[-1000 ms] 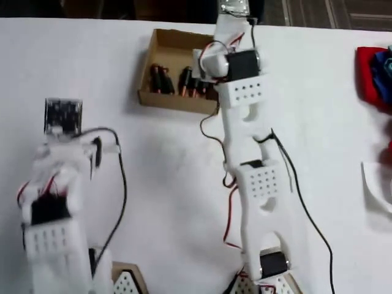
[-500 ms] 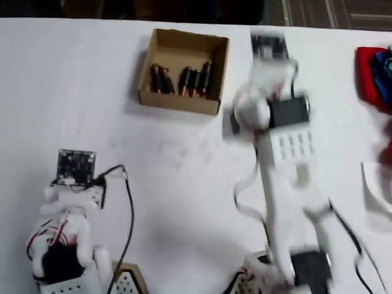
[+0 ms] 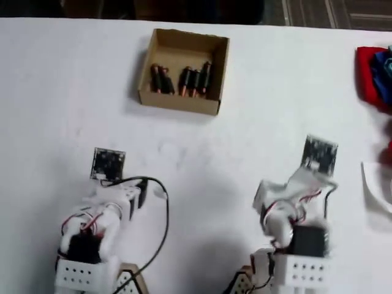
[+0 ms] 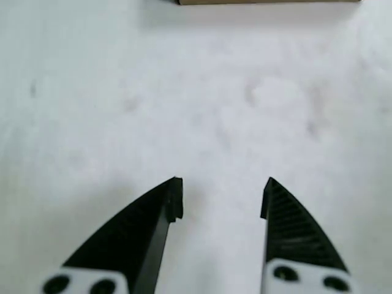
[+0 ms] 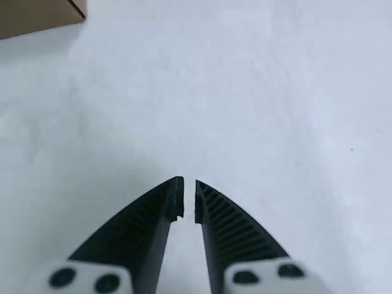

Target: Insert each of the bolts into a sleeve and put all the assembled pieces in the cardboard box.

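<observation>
nearest me, both arms sit folded back by their bases. my left tool (image 4: 220, 199) is spread wide with nothing between its fingers, just bare white worktop (image 4: 202, 104) under it. my right tool (image 5: 188, 199) is pressed almost together, only a sliver of gap, pinching nothing. a second ago the right arm (image 3: 294, 233) was stretched out over the cardboard box (image 3: 177, 101), and half a second ago it was swinging home. the left arm (image 3: 92, 233) has pulled in as well. beyond the tools the worktop runs plain up to the box, which stands at the far side, well apart from both arms. inside it the assembled pieces (image 3: 181, 79) lie side by side in two small groups, dark with coppery ends. with every piece i can see lying in the box and both tools unloaded, i judge the last drop is made and the job is finished, or near enough.
</observation>
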